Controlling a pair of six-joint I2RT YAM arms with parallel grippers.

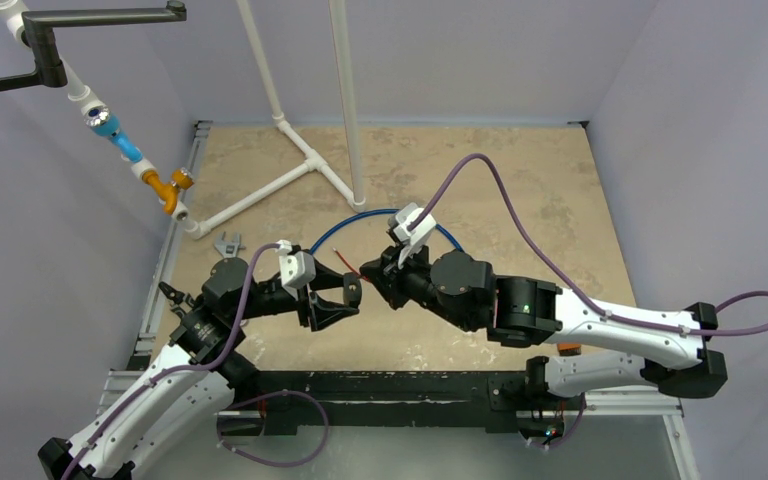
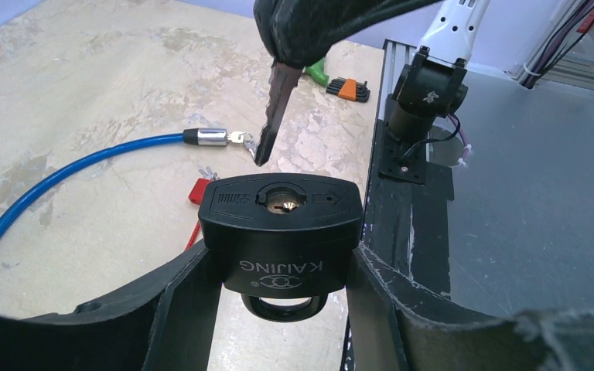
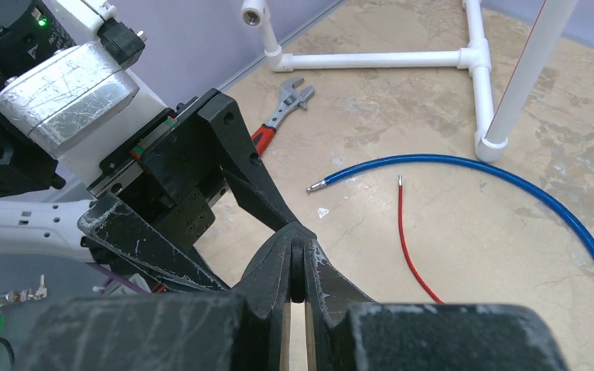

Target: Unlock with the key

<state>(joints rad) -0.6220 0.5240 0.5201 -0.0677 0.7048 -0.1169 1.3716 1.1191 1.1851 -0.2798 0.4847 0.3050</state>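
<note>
Table (image 1: 520, 180): tan mottled top, walled on the left, far and right sides; a metal rail runs along its left edge and a black base bar along the near edge.
Pipe frame (image 1: 260, 195): white, standing on the far-left part of the table; its upright post comes down just beyond the blue cable, well apart from both grippers.
Blue cable (image 1: 345, 225): a wide arc lying flat, curving on the far side of the spot where the grippers meet, with one metal-tipped end to the left.
Left gripper (image 1: 345, 303): reaching in from the left over the near-middle of the table, jaws partly spread and clamped on the two narrow sides of the padlock.
Right gripper (image 3: 298, 263): reaching in from the right, jaws pinched tight on the head of the key, tip to tip with the left one.
Padlock (image 2: 281, 232): black, held off the table, shackle turned back toward the left wrist, keyhole face pointing at the right gripper.
Red wire (image 3: 406, 232): thin, lying inside the cable's arc, below the grippers.
Wrench (image 3: 286, 104): flat on the table near the left edge, beside the pipe frame's foot.
Key (image 2: 278, 108): tilted, blade out and bare, its tip just short of the padlock's face, off toward the left of the slot.
Keyhole (image 2: 282, 202): middle of the padlock's face, uncovered, a narrow gap between it and the key tip.
</note>
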